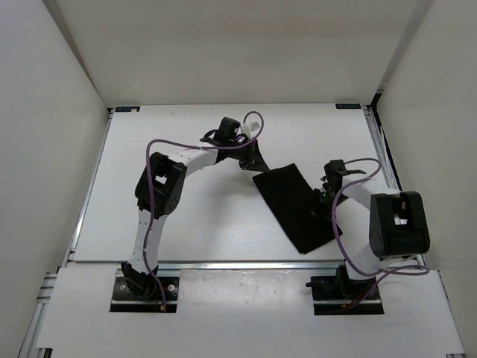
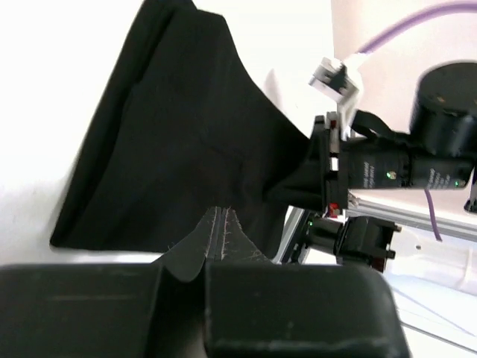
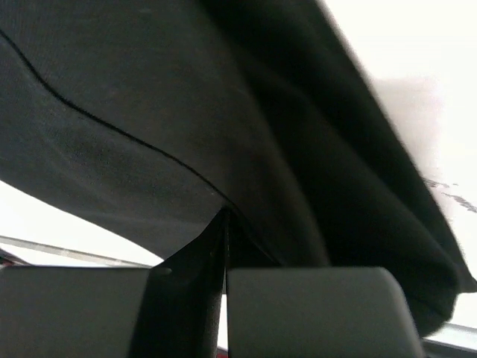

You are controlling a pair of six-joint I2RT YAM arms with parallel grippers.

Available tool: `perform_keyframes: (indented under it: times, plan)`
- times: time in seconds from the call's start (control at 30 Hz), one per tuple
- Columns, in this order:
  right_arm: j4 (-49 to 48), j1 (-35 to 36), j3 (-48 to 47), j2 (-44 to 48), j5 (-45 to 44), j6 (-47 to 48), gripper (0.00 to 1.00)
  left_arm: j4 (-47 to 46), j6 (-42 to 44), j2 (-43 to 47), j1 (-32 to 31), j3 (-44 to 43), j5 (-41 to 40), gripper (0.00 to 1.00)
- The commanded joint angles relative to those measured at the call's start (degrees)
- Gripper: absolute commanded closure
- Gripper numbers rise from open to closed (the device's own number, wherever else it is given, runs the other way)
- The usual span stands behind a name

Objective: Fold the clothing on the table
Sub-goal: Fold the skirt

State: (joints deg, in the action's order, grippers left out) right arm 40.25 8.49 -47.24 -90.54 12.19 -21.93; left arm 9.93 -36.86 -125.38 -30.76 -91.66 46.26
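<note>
Clothing (image 1: 292, 205): plain matte black, no pattern. Table (image 1: 201, 224): white, with silver edge rails (image 1: 246, 264). Left arm (image 1: 144, 240) and right arm (image 1: 359, 261): white links, black joints. Cables (image 1: 151, 147): purple.

The closed jaws of the left gripper (image 2: 217, 250) are empty above the cloth, which is spread mostly flat on the table (image 2: 45, 89) and reaches to the right gripper (image 2: 322, 177), where a seamed edge is held.

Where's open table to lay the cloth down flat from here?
Bare table between the left arm and the cloth, and the far strip behind the left end effector. Crowded on the right, where the right end effector grips the cloth.
</note>
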Motion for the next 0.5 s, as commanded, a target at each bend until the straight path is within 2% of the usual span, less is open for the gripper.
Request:
perform_keyframes:
  times: [0.0,0.13,0.23,0.33,0.47]
  plan:
    - [-6.0,-2.8,3.6,3.4,3.0,-2.7,0.97,4.2,1.3,-1.0,-1.7,-5.6,2.0,1.0]
    - [-7.4,-4.3,5.2,1.2,3.5,-2.2,0.98,4.8,1.4,-3.0,-3.5,-6.9,2.2,1.0]
    - [-6.3,-4.8,3.8,1.4,3.4,-2.1,0.98,9.4,3.4,-5.3,-5.0,-12.2,2.4,1.0]
    - [-4.6,-4.1,0.1,6.0,4.2,-2.6,0.97,17.6,7.8,-9.1,-6.1,-18.5,-1.5,1.0]
    - [-2.2,-5.2,-5.4,15.1,4.9,-5.0,0.98,21.0,9.6,-11.4,-5.7,-21.2,-8.2,1.0]
